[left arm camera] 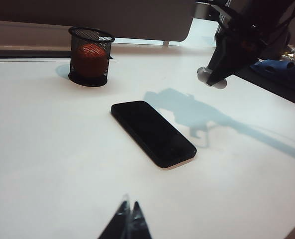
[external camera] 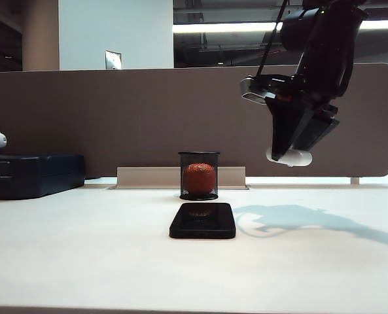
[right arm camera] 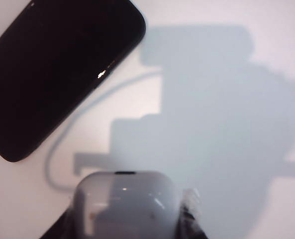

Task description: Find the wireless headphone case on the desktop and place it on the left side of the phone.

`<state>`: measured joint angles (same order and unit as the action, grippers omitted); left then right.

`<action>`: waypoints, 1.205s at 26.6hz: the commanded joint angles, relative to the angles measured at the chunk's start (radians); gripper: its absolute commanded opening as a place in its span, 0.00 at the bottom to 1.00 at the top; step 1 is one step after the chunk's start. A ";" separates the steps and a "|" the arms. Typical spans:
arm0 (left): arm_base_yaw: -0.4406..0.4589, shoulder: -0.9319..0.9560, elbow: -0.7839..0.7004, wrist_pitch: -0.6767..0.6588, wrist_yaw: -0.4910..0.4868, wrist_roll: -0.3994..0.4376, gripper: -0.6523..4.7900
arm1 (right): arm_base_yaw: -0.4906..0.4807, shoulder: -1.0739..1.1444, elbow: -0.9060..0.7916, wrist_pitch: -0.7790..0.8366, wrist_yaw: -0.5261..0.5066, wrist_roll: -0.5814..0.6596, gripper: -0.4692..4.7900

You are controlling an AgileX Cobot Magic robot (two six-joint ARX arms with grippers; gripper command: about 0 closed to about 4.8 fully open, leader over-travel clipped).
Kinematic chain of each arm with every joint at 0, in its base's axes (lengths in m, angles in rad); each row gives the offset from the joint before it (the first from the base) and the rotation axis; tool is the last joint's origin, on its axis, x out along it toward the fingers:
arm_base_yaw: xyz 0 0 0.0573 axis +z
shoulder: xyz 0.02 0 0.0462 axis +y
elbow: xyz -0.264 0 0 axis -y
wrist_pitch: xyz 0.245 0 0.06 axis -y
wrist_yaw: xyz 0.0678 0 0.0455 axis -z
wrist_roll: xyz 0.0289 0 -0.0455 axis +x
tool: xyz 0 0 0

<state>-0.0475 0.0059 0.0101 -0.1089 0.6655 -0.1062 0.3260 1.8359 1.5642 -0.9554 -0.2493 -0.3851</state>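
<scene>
**Ana:** Looking at the table camera, the right gripper (external camera: 292, 156) hangs in the air up and to the right of the phone (external camera: 203, 220), with the white headphone case (external camera: 290, 157) clamped between its fingers. It's well clear of the desk (external camera: 82, 255).

**Ben:** And the case has to end up on the phone's left, so it must cross over the phone. What worries you?

**Ana:** The hold. In the right wrist camera only the rounded end of the case (right arm camera: 125, 199) shows past the fingers, and it's glossy. A quick swing could let it slide out, and it would land on the phone (right arm camera: 57, 69) or roll away.

**Ben:** Anything in the path?

**Ana:** The mesh cup (external camera: 199, 175) with the orange ball (external camera: 199, 177) stands just behind the phone. Carry too low and too far back, and the arm clips it. Coming down too soon would knock the phone askew.

**Ben:** The left gripper?

**Ana:** Its fingertips (left arm camera: 128, 224) sit low at the near edge of its own camera, pressed together and empty, I think, though little of them shows. It is parked on the side where the case must go, so a wide swing by the right arm could crowd it.
</scene>
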 commanded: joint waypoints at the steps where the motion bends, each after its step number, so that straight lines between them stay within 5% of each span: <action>1: -0.001 0.001 0.002 0.013 0.002 0.001 0.11 | 0.042 -0.011 0.016 0.018 -0.019 0.019 0.46; 15: -0.001 0.001 0.002 0.013 0.005 0.000 0.11 | 0.234 -0.002 0.066 0.323 -0.045 0.185 0.46; 32: -0.001 0.001 0.002 0.013 0.004 0.001 0.11 | 0.332 0.214 0.127 0.429 -0.140 0.288 0.38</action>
<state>-0.0475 0.0059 0.0101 -0.1089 0.6662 -0.1062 0.6556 2.0438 1.6733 -0.5381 -0.3752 -0.1020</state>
